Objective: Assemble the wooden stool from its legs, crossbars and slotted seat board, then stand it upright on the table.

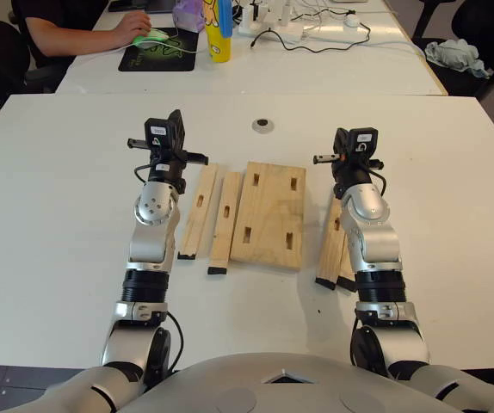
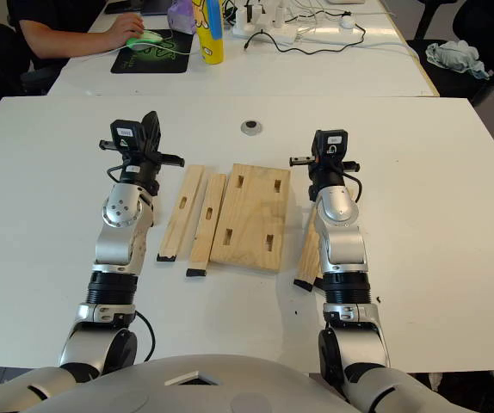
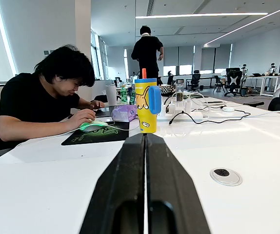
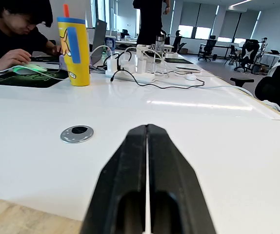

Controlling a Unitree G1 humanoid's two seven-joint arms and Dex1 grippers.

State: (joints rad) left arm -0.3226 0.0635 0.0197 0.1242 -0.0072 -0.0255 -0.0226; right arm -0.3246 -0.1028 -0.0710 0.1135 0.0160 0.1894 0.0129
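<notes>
The board (image 1: pixel 268 213) is a flat piece of pale wood with four corners and four small slots cut in it. It lies flat in the middle of the table (image 1: pixel 58 215), between the two arms. Two long thin slats (image 1: pixel 197 211) lie side by side just left of it. Each has a slot in the middle and a dark end. Two more sticks (image 1: pixel 326 249) lie just right of the board, partly under the right arm. All the parts are loose.

The table is white and smooth, with a round grey cap (image 1: pixel 263 126) set in it past the board. Behind it is a second white table with a yellow cup (image 1: pixel 219 30) and a black mat (image 1: pixel 157 50), in a big office.

The left gripper (image 3: pixel 145 136) has its black fingers pressed together on nothing. So does the right gripper (image 4: pixel 147 127).
</notes>
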